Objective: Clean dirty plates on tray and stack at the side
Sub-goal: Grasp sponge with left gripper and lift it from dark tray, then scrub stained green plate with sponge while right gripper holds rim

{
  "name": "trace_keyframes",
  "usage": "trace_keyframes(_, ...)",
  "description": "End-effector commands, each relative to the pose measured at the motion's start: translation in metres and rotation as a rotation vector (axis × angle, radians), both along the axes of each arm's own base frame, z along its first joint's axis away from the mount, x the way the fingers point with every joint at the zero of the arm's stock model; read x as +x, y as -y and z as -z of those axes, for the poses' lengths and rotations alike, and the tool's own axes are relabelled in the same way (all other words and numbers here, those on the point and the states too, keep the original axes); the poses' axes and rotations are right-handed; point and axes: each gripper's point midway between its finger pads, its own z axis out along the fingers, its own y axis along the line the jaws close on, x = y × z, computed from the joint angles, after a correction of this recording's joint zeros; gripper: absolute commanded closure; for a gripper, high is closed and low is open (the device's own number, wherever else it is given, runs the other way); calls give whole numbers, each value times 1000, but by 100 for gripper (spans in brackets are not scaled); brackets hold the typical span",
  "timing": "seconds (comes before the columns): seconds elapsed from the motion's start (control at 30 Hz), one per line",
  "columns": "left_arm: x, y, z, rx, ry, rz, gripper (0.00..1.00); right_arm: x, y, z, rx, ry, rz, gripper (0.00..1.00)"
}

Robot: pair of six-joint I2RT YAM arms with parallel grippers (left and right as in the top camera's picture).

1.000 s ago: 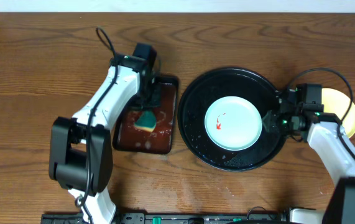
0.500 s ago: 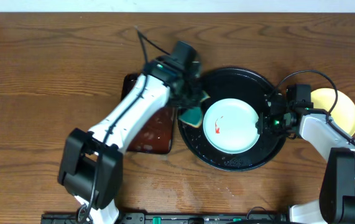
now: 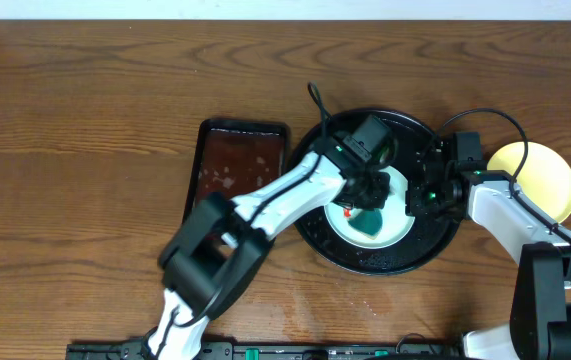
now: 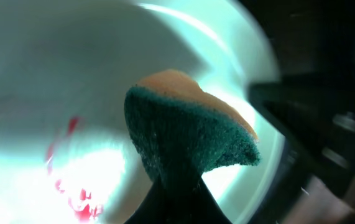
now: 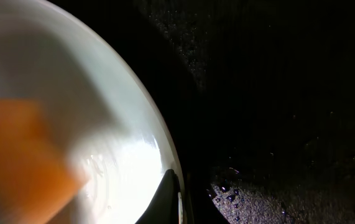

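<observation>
A mint-white plate (image 3: 397, 222) with a red smear (image 3: 347, 210) lies in the round black tray (image 3: 315, 150). My left gripper (image 3: 370, 200) is shut on a green-and-orange sponge (image 3: 370, 222) and holds it on the plate. In the left wrist view the sponge (image 4: 189, 137) rests on the plate (image 4: 53, 68), beside the smear (image 4: 71, 190). My right gripper (image 3: 420, 195) is shut on the plate's right rim; in the right wrist view one finger (image 5: 170, 199) lies over the plate (image 5: 109, 112). A yellow plate (image 3: 545, 180) lies on the table to the right. No second mint-white plate shows.
A rectangular dark-brown tray (image 3: 235, 175) with wet patches lies left of the black tray. Water drops (image 5: 227, 190) dot the black tray's floor. Both arms meet over the black tray. Cables arch above both wrists.
My left arm has carried the sponge from the brown tray rightward onto the mint-white plate. My right gripper has moved slightly left onto the plate's rim.
</observation>
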Motion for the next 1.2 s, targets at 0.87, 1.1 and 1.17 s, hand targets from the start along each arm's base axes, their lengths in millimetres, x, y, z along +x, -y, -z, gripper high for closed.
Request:
trace_keyframes(0.87, -2, -5, 40, 57, 10, 112, 92, -14, -5, 10, -11, -61, 4, 99)
trace_keyframes(1.1, -30, 42, 20, -149, -40, 221, 92, -14, -5, 10, -11, -61, 4, 99)
trace_keyframes(1.17, -34, 44, 21, -144, -42, 229, 92, -14, -5, 10, -10, -61, 4, 99)
